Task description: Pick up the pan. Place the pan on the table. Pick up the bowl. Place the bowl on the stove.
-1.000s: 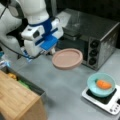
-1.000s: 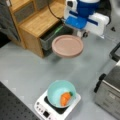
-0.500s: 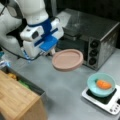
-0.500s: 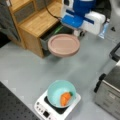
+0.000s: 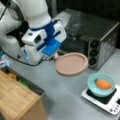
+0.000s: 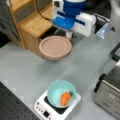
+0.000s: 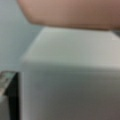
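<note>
My gripper [image 5: 55,55] pinches the pan [image 5: 71,63] by its rim, holding it above the table [image 6: 22,67]. The bowl [image 6: 61,93], carrot inside, already sits on the stove [image 6: 41,107].

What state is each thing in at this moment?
pan: held by its rim, above the table.
gripper: at the pan's rim.
bowl: on the stove, holding a carrot.
toaster oven: door closed.
</note>
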You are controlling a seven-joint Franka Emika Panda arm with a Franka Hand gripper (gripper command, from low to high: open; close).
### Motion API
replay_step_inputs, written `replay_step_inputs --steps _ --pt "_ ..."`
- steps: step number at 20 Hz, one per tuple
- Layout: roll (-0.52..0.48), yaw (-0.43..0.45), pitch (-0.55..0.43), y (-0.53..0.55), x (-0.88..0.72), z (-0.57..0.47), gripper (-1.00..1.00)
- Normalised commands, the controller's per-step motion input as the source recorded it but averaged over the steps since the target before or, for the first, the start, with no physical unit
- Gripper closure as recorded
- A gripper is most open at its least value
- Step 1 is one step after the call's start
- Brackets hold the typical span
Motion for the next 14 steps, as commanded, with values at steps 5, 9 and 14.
replay_step_inputs --steps 5,9,14 --pt "0.083 0.138 0.253 -0.28 0.56 0.23 1.0" --pt "0.081 0.121 0.251 -0.27 0.53 0.23 1.0" --pt "0.082 0.073 0.233 -0.28 0.57 0.15 1.0"
